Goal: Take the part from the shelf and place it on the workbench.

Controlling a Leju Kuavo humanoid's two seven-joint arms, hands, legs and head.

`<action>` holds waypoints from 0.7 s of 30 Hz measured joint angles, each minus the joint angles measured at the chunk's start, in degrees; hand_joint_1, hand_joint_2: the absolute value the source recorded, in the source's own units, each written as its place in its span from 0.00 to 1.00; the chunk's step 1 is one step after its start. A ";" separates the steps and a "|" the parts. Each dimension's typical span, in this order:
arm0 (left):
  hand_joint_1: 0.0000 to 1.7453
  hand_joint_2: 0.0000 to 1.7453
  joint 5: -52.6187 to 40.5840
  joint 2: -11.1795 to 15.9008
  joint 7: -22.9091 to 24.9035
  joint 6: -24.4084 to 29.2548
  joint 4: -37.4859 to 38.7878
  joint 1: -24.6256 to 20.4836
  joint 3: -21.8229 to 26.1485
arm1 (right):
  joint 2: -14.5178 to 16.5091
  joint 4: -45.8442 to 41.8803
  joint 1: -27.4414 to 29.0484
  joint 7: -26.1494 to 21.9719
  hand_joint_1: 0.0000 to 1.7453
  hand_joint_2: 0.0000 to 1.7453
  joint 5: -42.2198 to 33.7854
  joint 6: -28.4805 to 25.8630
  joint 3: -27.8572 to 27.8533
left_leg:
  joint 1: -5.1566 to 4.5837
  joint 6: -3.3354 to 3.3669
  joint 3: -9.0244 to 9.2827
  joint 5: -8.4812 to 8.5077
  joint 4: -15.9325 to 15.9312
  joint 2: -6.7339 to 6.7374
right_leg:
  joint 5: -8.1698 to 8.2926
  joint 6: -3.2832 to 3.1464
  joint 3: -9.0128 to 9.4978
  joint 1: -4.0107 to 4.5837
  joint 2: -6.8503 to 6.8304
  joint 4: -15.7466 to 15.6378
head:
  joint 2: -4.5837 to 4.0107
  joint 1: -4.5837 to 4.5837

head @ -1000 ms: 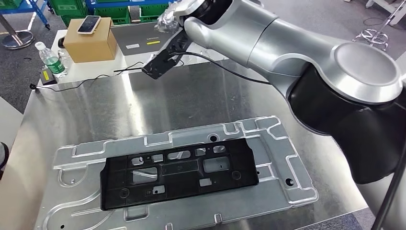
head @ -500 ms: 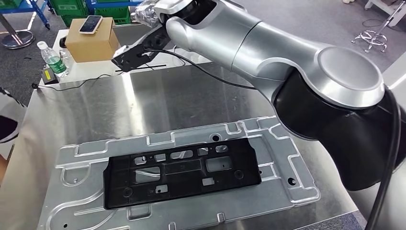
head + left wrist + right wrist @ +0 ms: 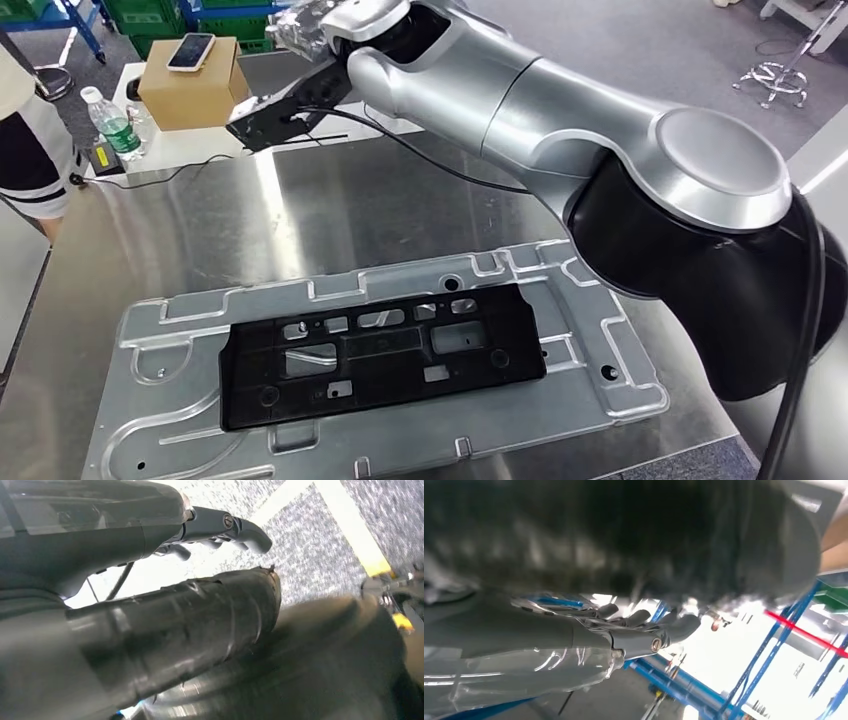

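A flat black plastic part [image 3: 380, 355] lies in a silver fixture plate [image 3: 600, 330] on the steel workbench [image 3: 350, 210]. My right arm reaches across the bench toward its far left. My right hand [image 3: 315, 20], wrapped in clear plastic, is at the picture's top edge above the bench's far side. In the right wrist view the right hand [image 3: 634, 630] has its fingers [image 3: 674, 625] stretched out with nothing between them; a dark blurred mass lies close beside it. My left hand [image 3: 165, 580] has its fingers [image 3: 235, 527] apart and empty over grey floor.
Beyond the bench stands a cardboard box [image 3: 190, 90] with a phone [image 3: 188, 50] on it, beside a water bottle [image 3: 112, 125] and a black cable [image 3: 160, 175]. A person in striped clothes [image 3: 30, 140] stands at the left edge. Green crates [image 3: 225, 25] stand behind.
My right arm has swung left across the far side of the bench and the view has shifted a little. A person has come in at the left edge. The black part has not moved.
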 joint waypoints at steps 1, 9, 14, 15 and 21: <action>0.00 0.00 -0.13 0.01 0.17 0.02 0.00 0.01 0.00 | -0.02 -0.42 0.38 0.11 0.00 0.00 -0.04 -2.35 -0.47 | 0.07 -0.33 0.00 0.21 -0.09 0.03 | 0.43 -0.06 0.00 0.03 -0.05 -0.40 | 0.00 0.02; 0.00 0.00 -1.36 0.58 1.10 0.86 0.00 0.64 -0.15 | -3.41 -15.22 9.51 1.74 0.00 1.00 5.91 -17.74 -7.73 | 1.91 -4.11 -3.93 -9.63 14.42 0.28 | 3.71 0.23 -2.27 -1.78 -0.78 -2.23 | -0.01 -0.02; 0.00 0.00 -1.91 0.91 1.18 1.97 -0.03 1.02 -0.68 | -6.04 -29.39 17.30 1.45 0.00 1.00 7.53 -19.46 -14.17 | 2.93 -5.57 4.84 -5.25 0.95 0.02 | 4.99 2.17 -5.34 -2.69 -0.75 -0.17 | 0.01 0.00; 0.00 0.00 -1.93 0.78 0.94 2.07 -0.05 1.04 -0.80 | -6.35 -32.30 18.67 1.49 0.00 1.00 7.78 -19.73 -15.44 | 2.72 -5.02 4.76 -5.42 0.71 -0.22 | 5.35 2.59 -5.60 -2.57 -0.68 -0.09 | 0.01 0.01; 0.00 0.00 -2.13 0.04 0.60 3.00 -0.07 0.61 -1.43 | -8.33 -45.44 25.28 1.40 0.00 1.00 7.60 -20.25 -20.08 | 2.43 -1.03 1.79 -2.64 0.77 0.12 | -2.22 3.76 -8.19 -2.64 -0.37 7.29 | 0.00 0.11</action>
